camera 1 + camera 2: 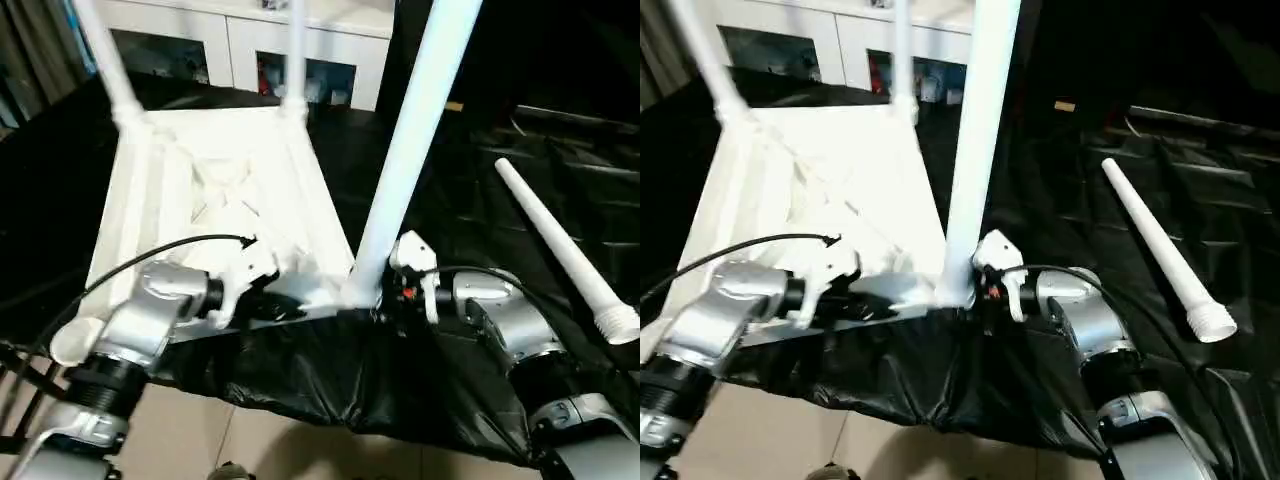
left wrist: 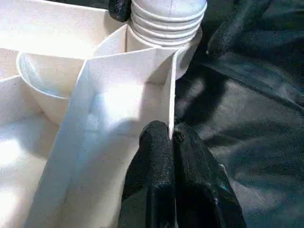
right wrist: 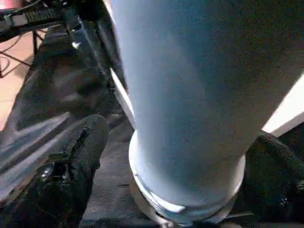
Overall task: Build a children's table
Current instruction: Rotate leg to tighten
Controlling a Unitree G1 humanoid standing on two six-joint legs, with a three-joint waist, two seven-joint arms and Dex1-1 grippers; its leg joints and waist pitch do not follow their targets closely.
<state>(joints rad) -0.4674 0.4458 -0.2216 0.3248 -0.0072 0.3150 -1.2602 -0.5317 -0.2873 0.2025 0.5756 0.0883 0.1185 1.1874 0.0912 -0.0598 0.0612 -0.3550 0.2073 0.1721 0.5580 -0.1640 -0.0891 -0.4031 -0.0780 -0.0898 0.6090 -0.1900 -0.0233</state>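
The white table top lies underside up on black cloth. Two legs rise from its far corners, and a third leg stands in the near right socket. My right gripper is open, with one finger on each side of that leg's base. My left gripper is shut on a thin rib of the table top beside that socket, where the leg's threaded end shows. A loose leg lies on the cloth to the right.
A white cabinet with glass doors stands behind the work surface. The black cloth hangs over the near edge, with tiled floor below. A black cable runs along my left forearm.
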